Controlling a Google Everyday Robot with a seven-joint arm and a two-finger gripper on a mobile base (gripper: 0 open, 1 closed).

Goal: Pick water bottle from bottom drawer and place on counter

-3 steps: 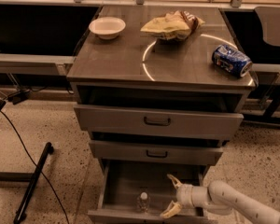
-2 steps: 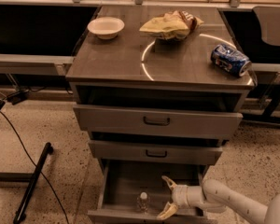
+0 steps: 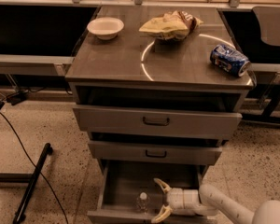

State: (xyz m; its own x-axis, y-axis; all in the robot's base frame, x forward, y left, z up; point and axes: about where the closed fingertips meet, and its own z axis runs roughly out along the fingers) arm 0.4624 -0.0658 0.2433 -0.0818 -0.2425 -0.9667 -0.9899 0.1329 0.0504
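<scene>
Three loose items share the glossy grey-brown metal counter (image 3: 130,59): a shallow white bowl (image 3: 105,27) near the back left corner, a crumpled yellow snack bag (image 3: 170,25) at the back centre, and a blue soda can (image 3: 230,60) lying on its side close to the right edge, with a curved streak of reflected light arcing across the bare middle between them. Below the top, two shallower grey drawers with dark handles, the upper drawer (image 3: 156,122) and the middle drawer (image 3: 155,152), stand pulled out partway, each overhanging the space beneath it, so they crowd the room above the deep grey bottom drawer (image 3: 126,181), which is drawn out furthest. Inside it, near the front wall and left of centre, stands the small clear plastic water bottle (image 3: 142,202), upright, white cap on top, its body partly hidden behind the drawer's front edge. Just to its right, reaching in from the lower right, is the white two-finger gripper (image 3: 159,200), its pale curved fingers (image 3: 161,185) spread wide apart and pointing left toward the bottle without touching it. The drawer floor behind the bottle lies bare. A black cable and a dark bar (image 3: 31,183) lie on the speckled floor to the cabinet's left.
</scene>
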